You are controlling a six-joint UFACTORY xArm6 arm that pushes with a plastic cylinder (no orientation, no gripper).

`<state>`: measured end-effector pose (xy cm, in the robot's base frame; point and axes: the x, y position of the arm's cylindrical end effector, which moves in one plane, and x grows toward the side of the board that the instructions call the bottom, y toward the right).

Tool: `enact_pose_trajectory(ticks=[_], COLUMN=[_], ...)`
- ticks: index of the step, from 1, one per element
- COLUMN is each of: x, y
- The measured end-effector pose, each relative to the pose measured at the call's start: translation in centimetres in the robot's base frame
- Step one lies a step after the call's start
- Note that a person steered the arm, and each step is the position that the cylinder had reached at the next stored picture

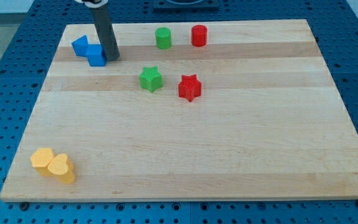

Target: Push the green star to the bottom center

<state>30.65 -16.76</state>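
No jaws on this rig, so nothing open or closed to report: just my tip (112,58) in the upper left of the frame, touching the blue cube (96,55). Green star (150,79) down and to the right, upper middle of the surface (185,162), beside the red star (189,88). Small, five-pointed, bright green, lying flat.
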Motion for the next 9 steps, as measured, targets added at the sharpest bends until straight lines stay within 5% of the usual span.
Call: enact_pose_trajectory(ticks=[4,6,8,9], x=[0.0,9.8,14.8,11.9], y=[2.4,5.8,6.8,6.0])
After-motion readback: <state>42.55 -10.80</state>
